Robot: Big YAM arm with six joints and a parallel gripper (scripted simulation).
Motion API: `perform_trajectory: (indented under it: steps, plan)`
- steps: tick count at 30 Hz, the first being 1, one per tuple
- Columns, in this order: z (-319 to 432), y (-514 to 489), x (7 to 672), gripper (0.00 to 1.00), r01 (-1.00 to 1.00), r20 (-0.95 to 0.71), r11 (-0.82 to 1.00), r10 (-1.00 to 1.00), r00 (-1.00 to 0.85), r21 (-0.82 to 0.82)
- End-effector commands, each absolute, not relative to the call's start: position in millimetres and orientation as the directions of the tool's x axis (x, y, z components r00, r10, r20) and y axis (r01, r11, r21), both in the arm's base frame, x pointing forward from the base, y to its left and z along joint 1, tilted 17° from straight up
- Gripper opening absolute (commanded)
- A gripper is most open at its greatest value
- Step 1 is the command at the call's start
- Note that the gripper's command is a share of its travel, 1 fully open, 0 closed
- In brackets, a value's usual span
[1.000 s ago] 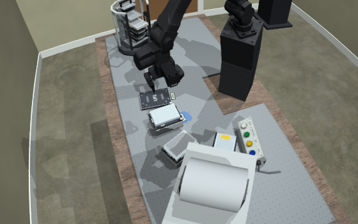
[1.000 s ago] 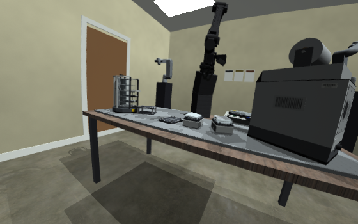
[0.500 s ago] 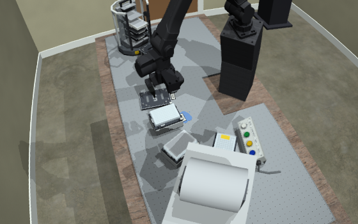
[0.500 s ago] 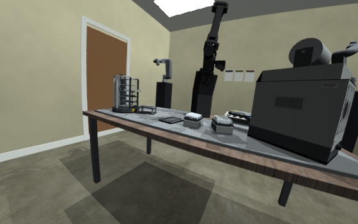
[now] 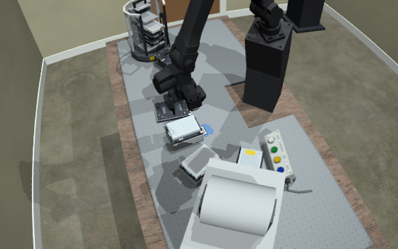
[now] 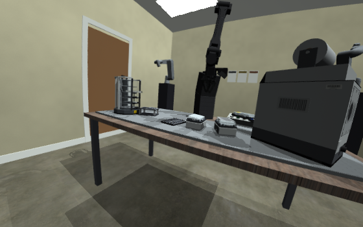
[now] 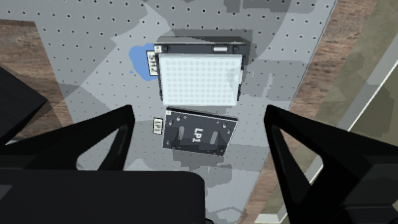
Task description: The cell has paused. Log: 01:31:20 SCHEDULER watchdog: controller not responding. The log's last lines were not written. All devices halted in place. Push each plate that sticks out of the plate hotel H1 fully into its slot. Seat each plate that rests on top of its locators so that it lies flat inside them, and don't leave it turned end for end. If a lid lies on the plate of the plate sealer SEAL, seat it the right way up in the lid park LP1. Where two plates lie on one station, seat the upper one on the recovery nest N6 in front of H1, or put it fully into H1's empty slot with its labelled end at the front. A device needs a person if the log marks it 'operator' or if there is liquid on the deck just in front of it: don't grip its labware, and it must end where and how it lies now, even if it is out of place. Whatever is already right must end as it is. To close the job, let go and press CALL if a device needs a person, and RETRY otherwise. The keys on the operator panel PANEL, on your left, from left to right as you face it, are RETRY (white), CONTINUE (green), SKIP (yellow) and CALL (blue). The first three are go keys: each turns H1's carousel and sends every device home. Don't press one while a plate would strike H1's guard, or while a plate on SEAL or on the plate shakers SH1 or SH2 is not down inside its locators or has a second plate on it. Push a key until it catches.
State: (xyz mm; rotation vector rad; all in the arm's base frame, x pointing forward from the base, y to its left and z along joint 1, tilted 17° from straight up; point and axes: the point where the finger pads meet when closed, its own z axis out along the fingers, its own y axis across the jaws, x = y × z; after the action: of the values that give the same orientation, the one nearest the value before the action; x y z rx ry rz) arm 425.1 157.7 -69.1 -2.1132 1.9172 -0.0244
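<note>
Perforated deck (image 5: 308, 213): gripper (image 7: 200, 150) open, empty, above lid park LP1 (image 7: 199, 134). Risk: gripping shaker plate (image 7: 200, 79) beside blue spill (image 7: 140, 61).

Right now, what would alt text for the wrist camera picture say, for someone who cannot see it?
Looking straight down between two wide-open black gripper fingers, a black rectangular lid park marked LP1 lies on the grey perforated deck. Just beyond it sits a white many-welled plate on a dark station, with a small blue liquid puddle on the deck beside it.
</note>
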Motion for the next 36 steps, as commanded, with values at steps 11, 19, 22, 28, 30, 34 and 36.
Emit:
perform_trajectory:
  steps: [11,19,22,28,30,34,36]
  plan:
    - [-97,174,442,1.00,-0.968,-0.182,-0.072,-0.976,0.118,-0.240]
    - [-119,177,445,1.00,-0.969,-0.182,-0.072,-0.976,0.118,-0.238]
    - [-122,178,446,1.00,-0.969,-0.182,-0.072,-0.976,0.118,-0.237]
    - [-138,181,448,1.00,-0.969,-0.182,-0.073,-0.976,0.117,-0.236]
    - [-143,182,449,1.00,-0.969,-0.182,-0.073,-0.976,0.117,-0.235]
    - [-154,184,450,1.00,-0.969,-0.182,-0.073,-0.976,0.117,-0.234]
    - [-149,178,449,1.00,-0.970,-0.181,-0.072,-0.977,0.115,-0.233]
